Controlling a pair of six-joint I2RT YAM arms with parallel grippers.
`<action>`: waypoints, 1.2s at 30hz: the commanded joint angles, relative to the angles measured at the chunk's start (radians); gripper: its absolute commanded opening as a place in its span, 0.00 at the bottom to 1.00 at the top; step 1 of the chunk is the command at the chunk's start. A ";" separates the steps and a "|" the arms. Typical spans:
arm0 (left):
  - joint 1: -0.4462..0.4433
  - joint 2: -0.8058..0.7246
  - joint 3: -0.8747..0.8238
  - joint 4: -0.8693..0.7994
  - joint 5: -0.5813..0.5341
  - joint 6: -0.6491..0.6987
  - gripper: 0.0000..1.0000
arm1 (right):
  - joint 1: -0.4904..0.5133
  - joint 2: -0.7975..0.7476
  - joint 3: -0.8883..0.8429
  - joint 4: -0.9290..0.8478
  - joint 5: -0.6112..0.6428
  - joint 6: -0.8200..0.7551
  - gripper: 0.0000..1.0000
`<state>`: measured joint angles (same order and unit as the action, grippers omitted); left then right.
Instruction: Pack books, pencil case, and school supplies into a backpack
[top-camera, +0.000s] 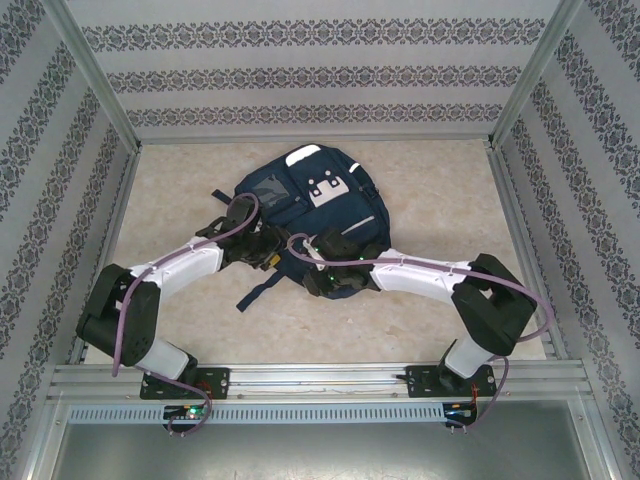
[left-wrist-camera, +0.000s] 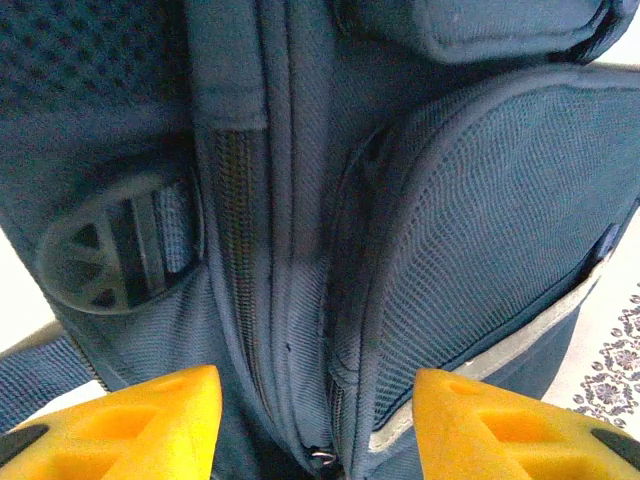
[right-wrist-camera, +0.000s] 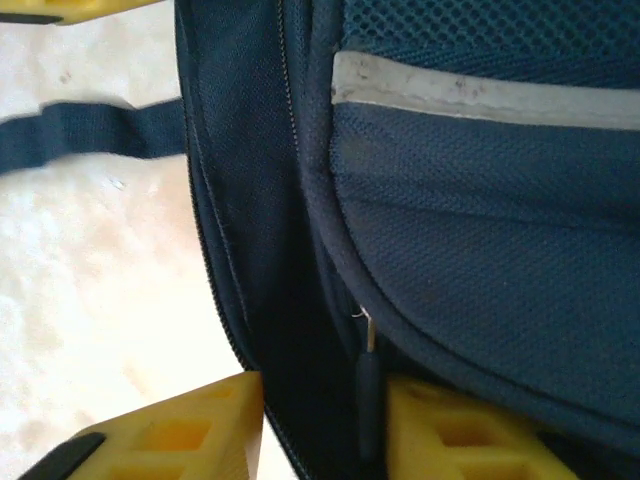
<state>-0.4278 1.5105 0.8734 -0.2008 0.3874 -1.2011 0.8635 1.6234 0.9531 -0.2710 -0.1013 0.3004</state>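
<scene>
1. This was a robot lab cell: a left arm (top-camera: 150, 290) and a right arm (top-camera: 470, 290) stood bolted to a metal rail (top-camera: 320, 378).
2. Aluminium posts (top-camera: 95, 75) and wallpapered panels (top-camera: 320, 75) boxed in the marble-patterned table (top-camera: 330, 325).

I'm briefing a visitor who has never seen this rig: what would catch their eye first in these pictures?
The large navy backpack lying in the middle of the pale table, white patches bright. The left arm and right arm reach onto its near edge; up close, yellow fingers flank a zipper seam.
</scene>
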 joint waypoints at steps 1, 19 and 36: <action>-0.033 0.019 -0.006 0.064 -0.054 -0.067 0.54 | 0.022 0.013 0.045 -0.074 0.118 0.038 0.16; -0.136 0.111 0.065 0.033 -0.205 -0.124 0.54 | 0.045 -0.180 0.048 0.002 0.011 0.037 0.00; -0.145 0.114 0.009 0.084 -0.173 -0.133 0.00 | 0.048 -0.164 -0.035 -0.075 0.002 0.047 0.16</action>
<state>-0.5636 1.6226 0.9062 -0.1249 0.2134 -1.3113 0.8944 1.4815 0.9298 -0.3115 -0.0444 0.3443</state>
